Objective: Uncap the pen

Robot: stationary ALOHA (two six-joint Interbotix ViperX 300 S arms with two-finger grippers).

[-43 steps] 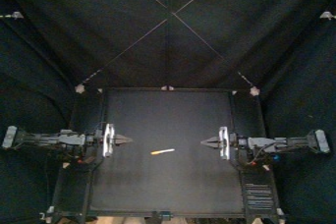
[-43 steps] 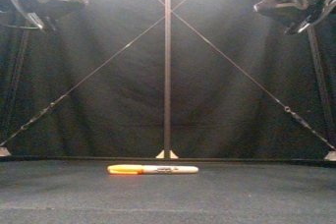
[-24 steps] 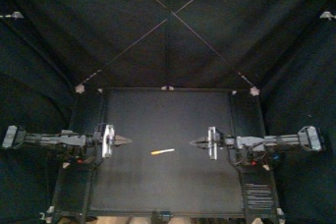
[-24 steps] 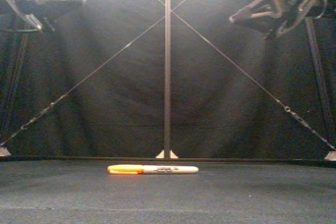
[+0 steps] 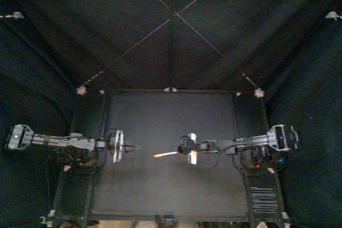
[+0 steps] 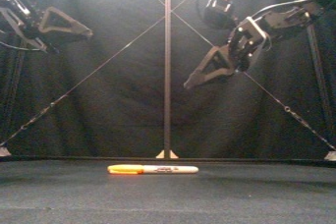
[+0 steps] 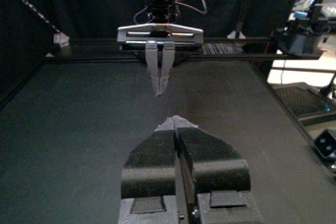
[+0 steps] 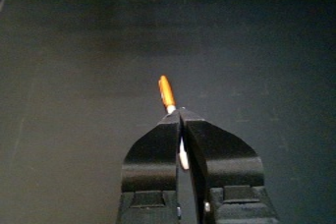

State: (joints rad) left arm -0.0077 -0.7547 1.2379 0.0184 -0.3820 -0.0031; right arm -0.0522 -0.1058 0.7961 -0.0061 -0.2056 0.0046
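The pen (image 6: 153,169) lay flat on the worktop (image 5: 147,187) near its middle. Its orange cap (image 6: 124,169) pointed toward the left arm's side and its white barrel (image 6: 172,169) toward the right. Nothing touched it.

It looked light and stiff: a smooth, round plastic stick, likely to roll or skid if nudged from one side. The cap was probably a press fit, so it would need a firm pull straight along the pen's length rather than a twist or a bend. The sensible holds were across the barrel near its middle for one arm, and across the cap, clear of the seam, for the other. Because the pen lay so low, the jaws would have to straddle it and nearly meet the worktop before closing.

The right gripper (image 6: 188,86) hung above the pen's barrel end, tilted down and toward it. In the front view it was well clear of the worktop. Its jaws were closed tip to tip and held nothing, so they would have to be opened before any grasp. In its own wrist view the orange cap showed just past the tips.

The left gripper (image 6: 89,33) hovered high at its own side, well apart from the pen. Its jaws were likewise pressed together and empty.
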